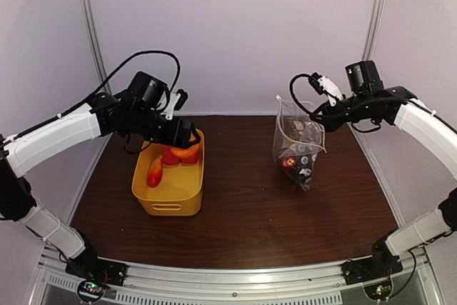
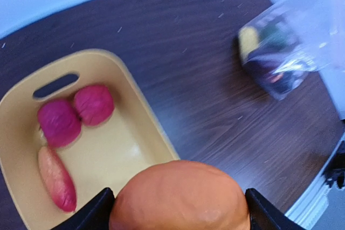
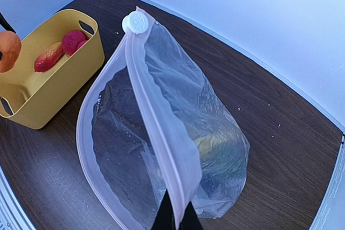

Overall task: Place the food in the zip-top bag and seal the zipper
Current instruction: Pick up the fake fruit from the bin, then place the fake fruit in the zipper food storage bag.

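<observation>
Orange toy fruit (image 2: 180, 197) clamped in left gripper (image 1: 182, 137) over yellow basket (image 1: 168, 201); zip-top bag (image 3: 161, 149) well to its right, mouth open; right gripper (image 3: 175, 220) pinching the zipper (image 3: 156, 117).

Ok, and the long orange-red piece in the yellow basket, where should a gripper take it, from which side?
Probably across its narrow middle, from straight above. The long orange-red piece lies flat in the yellow basket, whose walls block a sideways approach; its ends taper, so a grip might slip there.
</observation>
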`<state>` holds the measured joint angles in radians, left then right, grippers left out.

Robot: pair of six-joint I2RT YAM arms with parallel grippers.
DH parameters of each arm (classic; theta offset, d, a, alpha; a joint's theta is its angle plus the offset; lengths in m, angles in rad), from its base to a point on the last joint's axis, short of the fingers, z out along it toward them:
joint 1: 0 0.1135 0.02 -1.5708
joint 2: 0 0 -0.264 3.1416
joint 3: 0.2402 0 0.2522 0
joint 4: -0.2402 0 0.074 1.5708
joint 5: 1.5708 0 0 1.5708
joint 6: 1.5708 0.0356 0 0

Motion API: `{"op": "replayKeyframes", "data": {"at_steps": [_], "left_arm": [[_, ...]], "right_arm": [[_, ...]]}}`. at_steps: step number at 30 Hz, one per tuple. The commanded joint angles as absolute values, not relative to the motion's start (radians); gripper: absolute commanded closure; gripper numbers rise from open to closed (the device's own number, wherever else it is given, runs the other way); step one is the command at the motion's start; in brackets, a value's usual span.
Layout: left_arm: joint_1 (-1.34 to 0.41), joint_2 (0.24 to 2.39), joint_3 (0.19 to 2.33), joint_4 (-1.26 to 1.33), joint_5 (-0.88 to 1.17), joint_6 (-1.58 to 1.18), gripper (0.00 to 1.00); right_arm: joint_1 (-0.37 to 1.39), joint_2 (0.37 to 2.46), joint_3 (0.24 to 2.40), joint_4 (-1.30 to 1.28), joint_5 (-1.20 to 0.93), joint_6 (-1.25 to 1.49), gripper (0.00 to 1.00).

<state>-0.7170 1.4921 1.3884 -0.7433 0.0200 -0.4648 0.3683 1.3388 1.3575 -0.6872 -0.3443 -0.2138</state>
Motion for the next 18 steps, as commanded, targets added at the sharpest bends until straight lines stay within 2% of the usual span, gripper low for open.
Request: {"op": "replayKeyframes", "data": {"at_steps": [1,5,12,18], "left_arm": [[-0.755,1.394,1.287,-0.245,0.246,-0.508,0.32],[-0.817,1.444,1.265,0.145,0.391,-0.612,0.32],[-0.971,1.690,1.491,0.341,0.396,-0.634,0.33],[-1.031,1.845,1.578,0.540,0.374,-0.742,0.35]], "right_arm": [[0.365,1.343,1.425,-0.726,-0.368,-0.210,1.00],[0.367,1.370,1.494,-0.773,-0.386,-0.200,1.00],[0.377,1.428,1.607,-0.866,-0.416,-0.187,1.00],[0.382,1.437,1.618,-0.870,-0.419,-0.163,1.00]]}}
